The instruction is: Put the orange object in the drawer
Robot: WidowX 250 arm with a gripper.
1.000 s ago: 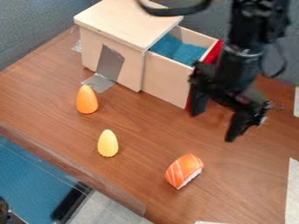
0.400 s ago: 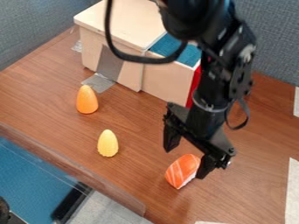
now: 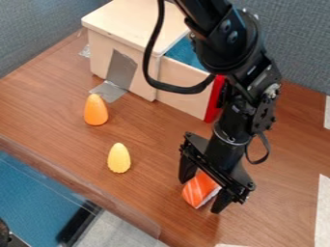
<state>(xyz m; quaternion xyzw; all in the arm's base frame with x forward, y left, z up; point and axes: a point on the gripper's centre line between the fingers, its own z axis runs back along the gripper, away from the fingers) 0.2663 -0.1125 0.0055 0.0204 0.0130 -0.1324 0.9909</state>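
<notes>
Pincer: spread, angled down at the table
Orange-and-white sushi piece: between its fingers
Drawer: pulled out, beyond the pincer
Yellow cone: to its left in view
Orange cone: same side, farther off

A robot arm and grey fabric partitions suggest a lab.

Sushi lies before the drawer, right of corn.
</notes>
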